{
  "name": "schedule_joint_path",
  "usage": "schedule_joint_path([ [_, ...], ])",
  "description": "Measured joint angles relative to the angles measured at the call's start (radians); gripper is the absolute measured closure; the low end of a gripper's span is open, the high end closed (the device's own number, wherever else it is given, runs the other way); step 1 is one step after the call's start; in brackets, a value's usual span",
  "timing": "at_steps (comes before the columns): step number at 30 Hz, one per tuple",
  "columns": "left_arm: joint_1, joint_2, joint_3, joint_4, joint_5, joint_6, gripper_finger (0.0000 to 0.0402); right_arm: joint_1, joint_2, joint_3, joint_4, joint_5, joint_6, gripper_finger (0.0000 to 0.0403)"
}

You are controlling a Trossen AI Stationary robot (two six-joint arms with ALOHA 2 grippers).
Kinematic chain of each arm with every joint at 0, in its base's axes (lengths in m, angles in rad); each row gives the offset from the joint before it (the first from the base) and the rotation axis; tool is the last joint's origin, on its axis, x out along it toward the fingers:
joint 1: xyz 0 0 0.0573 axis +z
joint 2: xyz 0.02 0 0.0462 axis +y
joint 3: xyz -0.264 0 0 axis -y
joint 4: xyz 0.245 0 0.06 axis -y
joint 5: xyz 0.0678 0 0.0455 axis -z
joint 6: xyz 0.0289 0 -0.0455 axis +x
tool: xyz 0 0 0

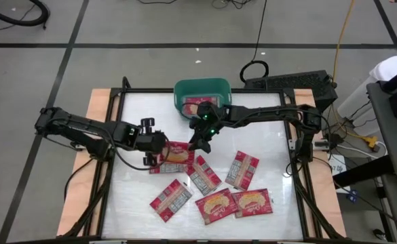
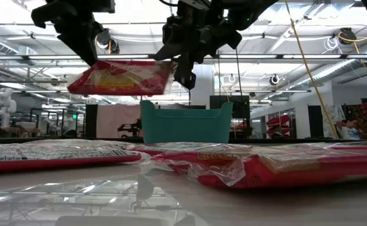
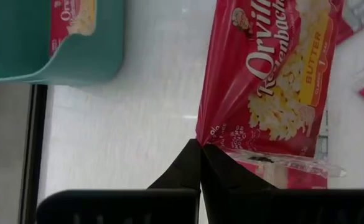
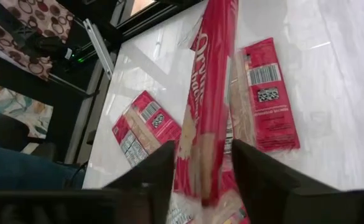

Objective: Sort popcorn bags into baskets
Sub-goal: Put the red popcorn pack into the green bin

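One red popcorn bag [image 1: 176,156] hangs in the air over the table's middle, popcorn picture showing [image 3: 275,81]. My left gripper [image 1: 159,154] is shut on its left end. My right gripper [image 1: 199,144] stands at the bag's right end, open, with one finger on each side of the edge-on bag [image 4: 203,143]. The teal basket [image 1: 184,91] stands at the far edge with a bag [image 3: 73,18] inside. Several more bags [image 1: 216,205] lie flat on the table nearer the front. My left gripper pinches the bag's short end at its edge [image 3: 210,140] between the two shut fingers, slanting down from the table's left. The bag reaches out from the fingers about level [image 2: 122,78], clear of the table. My right gripper: its fingers [image 4: 160,171] stand close against the bag's faces, but I cannot tell whether they touch.
Bags lie near the front [image 1: 171,200], [image 1: 252,202] and in the middle [image 1: 203,175], [image 1: 242,169], below and right of the held one. In the low view the basket [image 2: 186,122] stands behind the raised bag. The table's frame rail [image 1: 117,129] runs along the left.
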State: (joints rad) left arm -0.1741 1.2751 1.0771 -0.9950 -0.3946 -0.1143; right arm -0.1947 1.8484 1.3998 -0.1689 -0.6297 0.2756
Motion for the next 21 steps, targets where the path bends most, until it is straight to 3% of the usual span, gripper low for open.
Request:
schedule_joint_path([
  [7,0.000,0.000,0.000,0.093,-0.011,-0.060,0.0401,-0.007,-0.008,0.000,-0.015,-0.032,0.026,0.0389],
  [12,0.000,-0.001,0.000,0.131,-0.037,-0.208,0.0377,-0.025,-0.054,0.000,-0.084,-0.027,0.020,0.0379],
  [21,0.027,-0.001,0.000,0.128,-0.034,-0.471,0.0267,-0.079,-0.149,0.000,-0.227,-0.020,-0.034,0.0392],
])
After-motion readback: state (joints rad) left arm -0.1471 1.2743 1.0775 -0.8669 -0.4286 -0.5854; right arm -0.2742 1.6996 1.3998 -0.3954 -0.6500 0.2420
